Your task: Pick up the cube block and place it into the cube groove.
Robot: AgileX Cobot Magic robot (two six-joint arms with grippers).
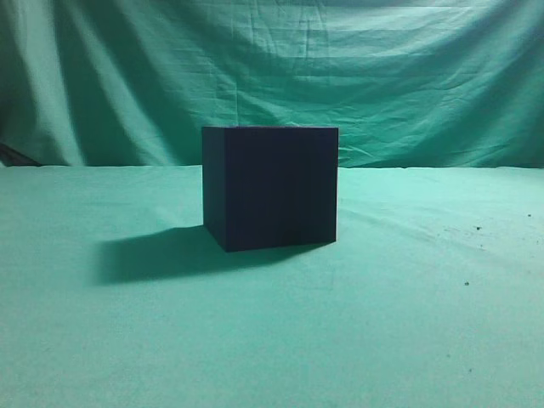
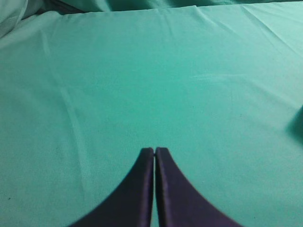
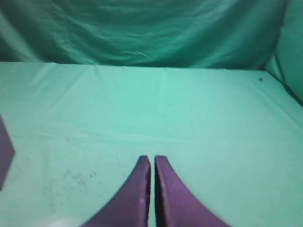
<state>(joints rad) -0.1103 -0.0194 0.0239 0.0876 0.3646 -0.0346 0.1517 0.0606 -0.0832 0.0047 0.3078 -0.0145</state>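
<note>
The cube groove (image 1: 270, 187), a large near-black box with plain flat sides, stands on the green cloth in the middle of the exterior view. The smaller purple cube block shows in no view. My left gripper (image 2: 155, 150) is shut and empty over bare cloth. My right gripper (image 3: 152, 159) is also shut and empty over bare cloth. A dark purplish box corner (image 3: 4, 153) cuts into the left edge of the right wrist view; I cannot tell which box it is. Neither gripper shows in the exterior view.
A green cloth (image 1: 408, 323) covers the table and hangs as a wrinkled backdrop (image 1: 382, 68) behind it. The box casts a shadow (image 1: 157, 255) to its left. A dark patch (image 2: 298, 125) sits at the right edge of the left wrist view.
</note>
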